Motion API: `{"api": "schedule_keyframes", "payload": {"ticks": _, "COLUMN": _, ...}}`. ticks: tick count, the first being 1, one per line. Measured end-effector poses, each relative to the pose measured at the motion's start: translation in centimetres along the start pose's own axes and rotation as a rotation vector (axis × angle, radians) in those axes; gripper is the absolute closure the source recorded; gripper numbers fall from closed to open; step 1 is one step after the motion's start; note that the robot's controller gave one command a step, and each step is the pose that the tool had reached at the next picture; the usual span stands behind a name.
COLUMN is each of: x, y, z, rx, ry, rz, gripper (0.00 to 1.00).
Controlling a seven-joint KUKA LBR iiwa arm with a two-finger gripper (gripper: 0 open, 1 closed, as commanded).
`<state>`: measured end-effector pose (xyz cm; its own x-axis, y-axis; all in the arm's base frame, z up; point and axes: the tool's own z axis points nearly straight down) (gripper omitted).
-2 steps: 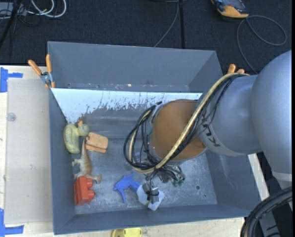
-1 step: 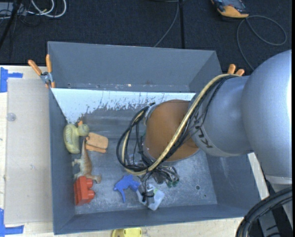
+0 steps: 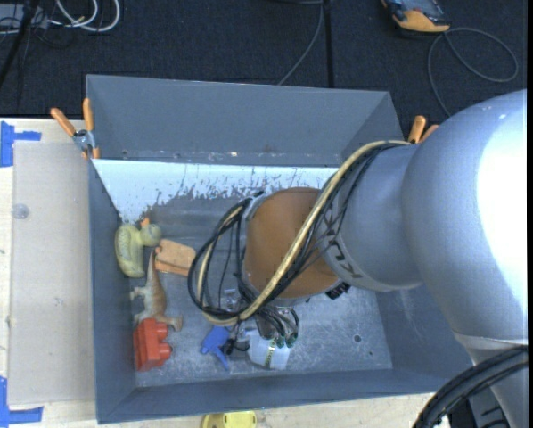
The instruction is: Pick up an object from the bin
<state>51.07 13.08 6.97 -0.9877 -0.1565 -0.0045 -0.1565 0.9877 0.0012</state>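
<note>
Whitish small object lies just under my hand, to the right of the red block. I cannot tell whether my hand is wide or narrow. A blue toy lies between block and hand. Nothing looks lifted yet, so the grasp and the raise are still to do, I judge.

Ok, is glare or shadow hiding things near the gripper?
Camera view: a bright band glares across the bin's back wall; the arm's silver shell shines. The arm's shadow dims the floor round the gripper, where a blue thing and a pale thing lie; the red block is well lit.
</note>
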Motion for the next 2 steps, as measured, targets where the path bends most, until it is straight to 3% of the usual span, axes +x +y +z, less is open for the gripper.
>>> {"api": "schedule_keyframes", "payload": {"ticks": 1, "x": 0.0, "y": 0.0, "z": 0.0, "rx": 0.000, "ry": 0.000, "rz": 0.000, "gripper": 1.00}}
{"api": "schedule_keyframes", "payload": {"ticks": 2, "x": -0.4, "y": -0.3, "z": -3.9, "rx": 0.000, "ry": 0.006, "rz": -0.036, "gripper": 1.00}}
